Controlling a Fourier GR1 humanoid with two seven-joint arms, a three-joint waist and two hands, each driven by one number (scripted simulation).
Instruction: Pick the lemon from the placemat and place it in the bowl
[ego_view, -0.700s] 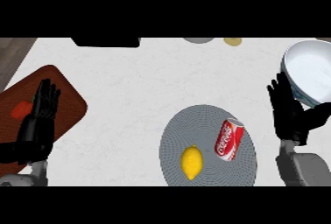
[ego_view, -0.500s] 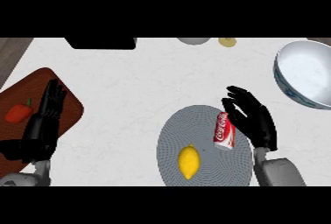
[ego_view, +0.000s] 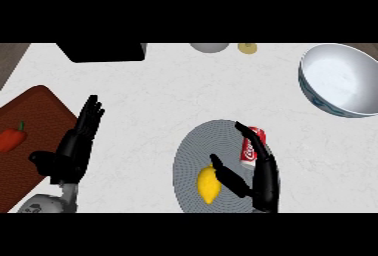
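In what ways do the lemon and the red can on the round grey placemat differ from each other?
The lemon is plain yellow with pointed ends; the red can is cylindrical with white lettering and a pale top. The lemon lies nearer the view's lower edge, left of the right hand; the can lies higher, partly behind that hand's fingers. Both rest on the placemat.

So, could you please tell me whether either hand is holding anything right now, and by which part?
Nothing is held. The right hand is open above the placemat, its thumb beside the lemon, fingers over the soda can. The left hand rests open.
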